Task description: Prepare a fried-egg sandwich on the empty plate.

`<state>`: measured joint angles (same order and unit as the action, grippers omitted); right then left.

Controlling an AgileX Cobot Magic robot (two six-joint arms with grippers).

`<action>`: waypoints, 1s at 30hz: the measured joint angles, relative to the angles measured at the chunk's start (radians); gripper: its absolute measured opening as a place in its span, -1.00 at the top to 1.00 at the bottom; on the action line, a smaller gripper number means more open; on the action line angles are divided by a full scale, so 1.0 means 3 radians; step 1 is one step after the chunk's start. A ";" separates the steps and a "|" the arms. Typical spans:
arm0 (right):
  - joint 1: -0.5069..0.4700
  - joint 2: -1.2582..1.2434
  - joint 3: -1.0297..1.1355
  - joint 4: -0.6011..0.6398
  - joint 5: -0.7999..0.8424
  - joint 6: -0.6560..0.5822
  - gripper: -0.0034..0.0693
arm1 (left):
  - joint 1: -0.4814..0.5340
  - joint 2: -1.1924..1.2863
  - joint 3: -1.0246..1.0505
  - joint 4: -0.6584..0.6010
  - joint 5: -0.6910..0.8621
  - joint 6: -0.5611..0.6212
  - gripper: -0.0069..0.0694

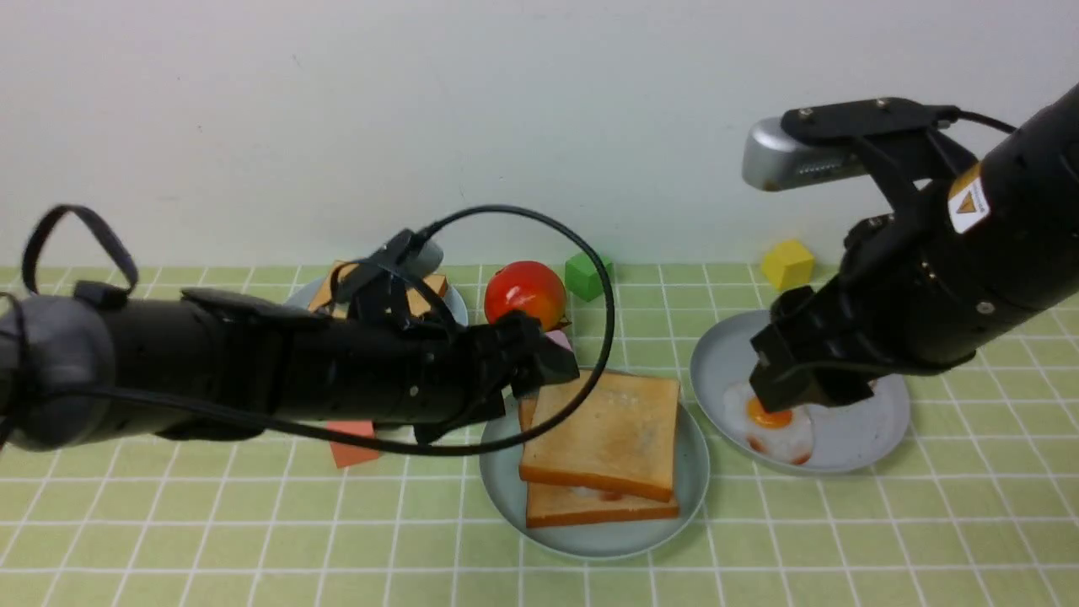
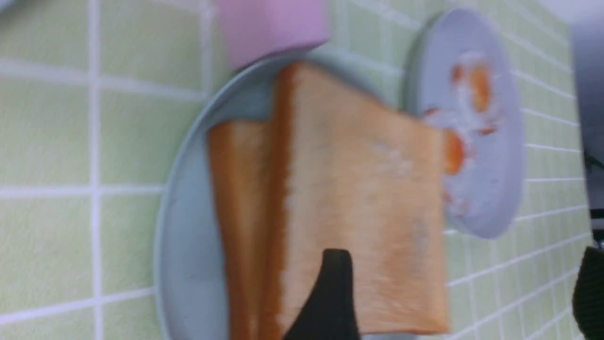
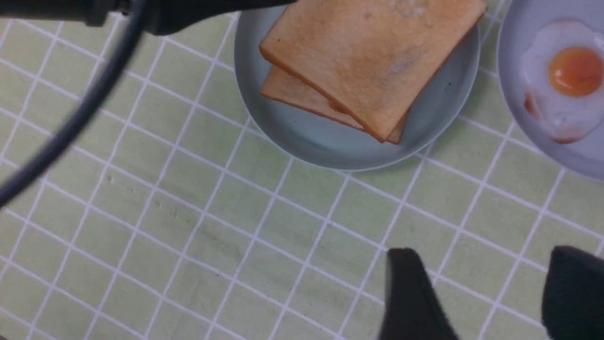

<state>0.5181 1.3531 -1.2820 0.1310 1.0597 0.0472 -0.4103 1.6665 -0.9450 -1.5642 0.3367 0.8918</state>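
Note:
The pale teal plate [image 1: 590, 539] sits at the table's middle and holds two stacked toast slices. The top slice [image 1: 611, 434] lies skewed over the bottom slice [image 1: 590, 506]. A thin white and red sliver of egg [image 1: 590, 492] shows between them. My left gripper [image 1: 548, 358] is open and empty, just above the plate's far left rim. In the left wrist view [image 2: 460, 293] its fingers straddle the top slice's edge [image 2: 358, 203]. My right gripper [image 1: 797, 392] is open and empty, hovering over bare table in front of the grey-blue plate. The right wrist view [image 3: 490, 293] shows nothing between its fingers.
The grey-blue plate [image 1: 851, 438] on the right holds two more fried eggs [image 1: 771, 426]. Behind lie a tomato [image 1: 524, 291], a green cube [image 1: 587, 274], a yellow cube [image 1: 788, 263], a pink block [image 1: 558, 340] and more toast [image 1: 421, 295]. An orange-red piece [image 1: 352, 443] lies under my left arm.

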 joint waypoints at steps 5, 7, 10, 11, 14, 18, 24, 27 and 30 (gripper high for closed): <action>0.0000 -0.0628 0.0469 -0.0023 -0.0164 0.0000 0.68 | 0.0000 -0.0482 0.0000 0.0866 0.0430 -0.0141 -0.78; 0.0000 -0.0969 0.0736 -0.0023 -0.0374 0.0012 0.90 | 0.0000 -0.0644 0.0000 0.1206 0.0805 -0.0341 -0.56; 0.0000 -0.1578 0.1240 0.0007 -0.0858 0.0018 0.93 | 0.0000 -0.0805 0.0000 0.1585 0.1375 -0.0635 -0.10; 0.0000 -0.1670 0.1318 0.0021 -0.0900 0.0018 0.93 | 0.0000 -0.0831 0.0000 0.1641 0.1414 -0.0653 -0.06; 0.0000 -0.2376 0.1926 0.0131 -0.1573 0.0022 0.93 | 0.0000 -0.1063 0.0006 0.2026 0.1873 -0.0970 0.55; 0.0000 -0.3360 0.2766 0.0163 -0.2639 0.0022 0.93 | 0.0000 -0.1714 0.0040 0.2481 0.2269 -0.1578 0.85; 0.0000 -0.4180 0.3576 0.0199 -0.3558 0.0022 0.92 | 0.0000 -0.2766 0.0334 0.2806 0.2369 -0.2501 0.85; 0.0000 -0.4320 0.3793 0.0200 -0.3694 0.0022 0.92 | 0.0000 -0.3274 0.0576 0.2882 0.2396 -0.2904 0.85; 0.0000 -0.4340 0.3904 0.0200 -0.3741 0.0022 0.92 | 0.0000 -0.3760 0.0765 0.2841 0.2404 -0.3193 0.85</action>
<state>0.5181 0.0512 -0.1107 0.1909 -0.0627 0.0538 -0.4103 0.5384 -0.7154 -0.7118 1.0580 -0.0663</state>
